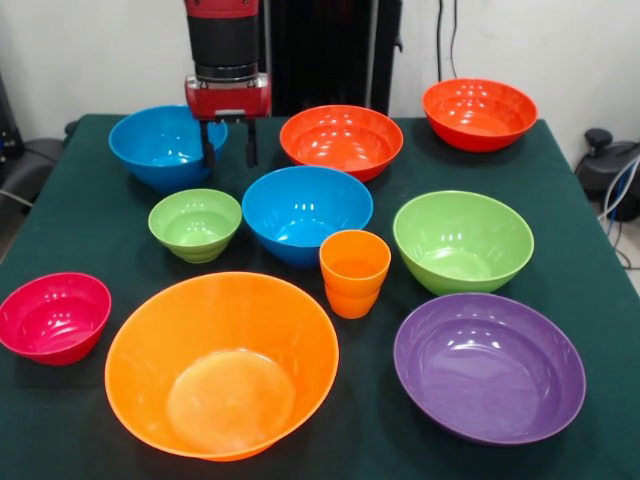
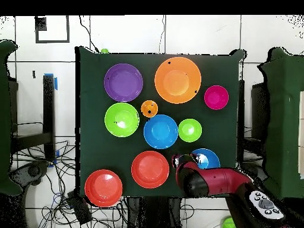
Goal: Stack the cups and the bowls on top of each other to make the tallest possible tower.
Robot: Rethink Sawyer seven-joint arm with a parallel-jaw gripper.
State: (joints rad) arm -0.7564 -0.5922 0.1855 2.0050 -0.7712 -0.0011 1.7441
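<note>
My gripper (image 1: 228,148) is open and empty, hanging just above the table between the far blue bowl (image 1: 160,145) and a red-orange bowl (image 1: 341,140). One orange cup (image 1: 354,272) stands upright mid-table, beside the centre blue bowl (image 1: 305,210). Around them stand a small ribbed green bowl (image 1: 195,223), a larger green bowl (image 1: 462,240), a crimson bowl (image 1: 53,316), a large orange bowl (image 1: 222,362), a purple bowl (image 1: 488,365) and a second red-orange bowl (image 1: 479,113). All stand upright. In the overhead view my arm (image 2: 208,181) covers part of the far blue bowl (image 2: 208,158).
The dark green table (image 1: 90,200) has edges all round, with cables and chairs beyond. The robot's pedestal (image 1: 320,50) stands behind the far edge.
</note>
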